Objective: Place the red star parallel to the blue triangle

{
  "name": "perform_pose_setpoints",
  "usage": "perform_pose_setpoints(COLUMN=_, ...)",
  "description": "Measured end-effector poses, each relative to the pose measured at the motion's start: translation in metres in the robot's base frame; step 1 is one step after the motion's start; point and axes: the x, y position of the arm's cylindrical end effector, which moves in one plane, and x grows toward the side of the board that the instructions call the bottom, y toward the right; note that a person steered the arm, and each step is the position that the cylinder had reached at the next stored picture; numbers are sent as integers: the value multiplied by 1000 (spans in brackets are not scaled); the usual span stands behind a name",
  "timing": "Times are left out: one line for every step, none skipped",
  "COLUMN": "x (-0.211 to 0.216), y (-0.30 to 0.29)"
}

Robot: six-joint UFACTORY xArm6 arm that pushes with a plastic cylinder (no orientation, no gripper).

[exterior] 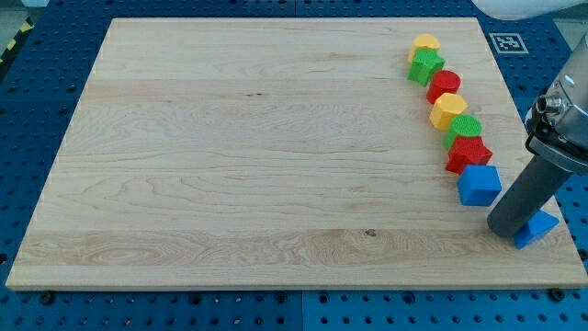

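The red star (469, 154) lies near the board's right edge, at the lower end of a line of blocks. The blue triangle (538, 227) lies at the lower right, partly hidden behind the rod. My tip (507, 231) rests on the board touching the blue triangle's left side, below and right of the red star. A blue cube (479, 184) sits between the red star and my tip.
Above the red star, a line of blocks runs up: a green round block (463, 128), a yellow block (448, 110), a red round block (444, 85), a green star (425, 65), a yellow block (424, 43). The wooden board's right edge (551, 175) is close by.
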Motion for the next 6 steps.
perform_pose_setpoints(x=-9, y=-31)
perform_pose_setpoints(x=-32, y=-67)
perform_pose_setpoints(x=-67, y=-101)
perform_pose_setpoints(x=-123, y=-132)
perform_pose_setpoints(x=-202, y=-137)
perform_pose_setpoints(x=-281, y=-129)
